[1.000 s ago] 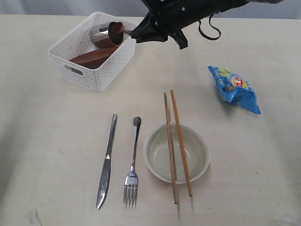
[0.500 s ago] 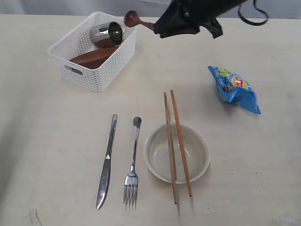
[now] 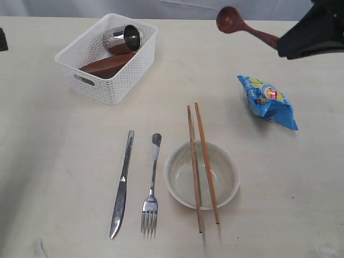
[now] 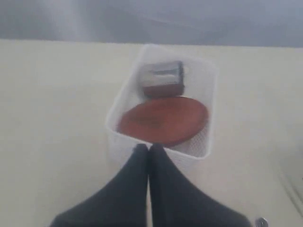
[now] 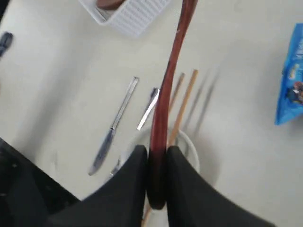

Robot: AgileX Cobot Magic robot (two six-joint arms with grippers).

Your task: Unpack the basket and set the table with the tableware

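My right gripper (image 5: pixel 156 156) is shut on the handle of the dark red-brown wooden spoon (image 3: pixel 244 29), which it holds in the air at the far right of the table (image 3: pixel 54 161). The white basket (image 3: pixel 134 67) at the back left holds the steel cup (image 3: pixel 122 38) on its side and the brown saucer (image 3: pixel 105 65). On the table lie the knife (image 3: pixel 122 185), the fork (image 3: pixel 152 185) and the cream bowl (image 3: pixel 180 183) with two chopsticks (image 3: pixel 201 161) across it. My left gripper (image 4: pixel 149 149) is shut and empty, high over the table, well short of the basket (image 4: pixel 199 144).
A blue snack bag (image 3: pixel 267 102) lies on the table at the right, below the held spoon. The right arm (image 3: pixel 314 35) comes in from the top right corner.
The right gripper has lifted the spoon out of the basket and carried it rightward and up, from above the basket to the far right.
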